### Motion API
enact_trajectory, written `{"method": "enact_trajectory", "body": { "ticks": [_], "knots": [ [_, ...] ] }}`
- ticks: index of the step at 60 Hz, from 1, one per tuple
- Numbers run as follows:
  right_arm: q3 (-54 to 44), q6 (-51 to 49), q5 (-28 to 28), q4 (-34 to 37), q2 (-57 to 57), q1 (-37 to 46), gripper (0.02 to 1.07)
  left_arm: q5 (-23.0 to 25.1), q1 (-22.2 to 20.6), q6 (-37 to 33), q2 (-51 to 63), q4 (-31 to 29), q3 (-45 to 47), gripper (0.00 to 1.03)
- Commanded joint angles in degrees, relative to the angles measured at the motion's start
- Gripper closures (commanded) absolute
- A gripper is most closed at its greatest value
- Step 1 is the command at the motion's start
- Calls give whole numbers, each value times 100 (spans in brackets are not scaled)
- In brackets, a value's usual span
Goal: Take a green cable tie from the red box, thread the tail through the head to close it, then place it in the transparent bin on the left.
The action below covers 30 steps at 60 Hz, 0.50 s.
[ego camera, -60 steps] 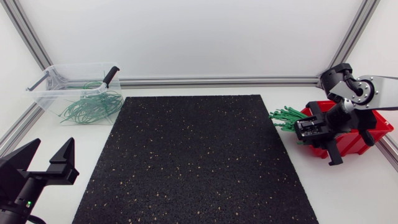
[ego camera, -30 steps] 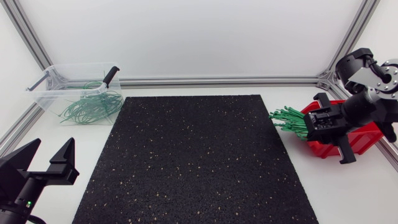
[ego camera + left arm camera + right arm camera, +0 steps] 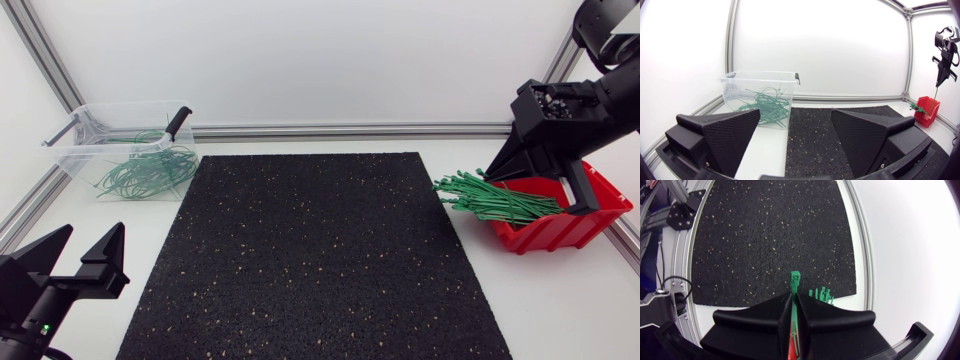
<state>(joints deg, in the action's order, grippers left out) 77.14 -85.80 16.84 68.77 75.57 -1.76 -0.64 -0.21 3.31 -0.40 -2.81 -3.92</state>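
My right gripper (image 3: 495,170) hangs high over the red box (image 3: 590,215), shut on one green cable tie. In the right wrist view the tie's head (image 3: 795,280) sticks out past the closed fingertips of the gripper (image 3: 794,297). Seen from the left wrist, the tie (image 3: 937,92) dangles below that gripper (image 3: 940,80) toward the box (image 3: 929,107). A bundle of green ties (image 3: 490,200) spills from the box onto the table. The transparent bin (image 3: 70,140) at the far left holds several looped green ties (image 3: 150,170). My left gripper (image 3: 75,252) stands open and empty near the front left corner.
A black speckled mat (image 3: 310,250) covers the table's middle. Aluminium frame rails (image 3: 350,130) run along the back and side edges. The bin (image 3: 760,76) lies ahead of my left gripper (image 3: 795,130) and has a black clip (image 3: 178,122) on its rim.
My right gripper has risen from the red box, up and to the right, with one tie in it, uncovering the bundle. The left arm has not moved.
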Motion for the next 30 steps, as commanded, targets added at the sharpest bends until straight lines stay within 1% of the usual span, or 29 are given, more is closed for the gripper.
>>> {"method": "enact_trajectory", "body": {
  "ticks": [1,5,8,11,19,30],
  "knots": [
    [424,248,223,339,2,-97,102,3,-32,205,-12,-220,-364,4],
    [837,292,513,725,89,-97,102,3,-58,205,128,-413,-654,4],
    [1031,371,654,840,98,-114,102,3,-58,214,278,-501,-821,4],
    [1391,591,917,1094,204,-140,102,3,-58,214,533,-677,-1084,4],
    [1628,1013,1216,1200,230,-299,102,21,-120,249,981,-950,-1427,4],
    [1584,1294,1585,1279,177,-466,102,21,-515,521,1315,-1090,-1699,6]
  ]
}}
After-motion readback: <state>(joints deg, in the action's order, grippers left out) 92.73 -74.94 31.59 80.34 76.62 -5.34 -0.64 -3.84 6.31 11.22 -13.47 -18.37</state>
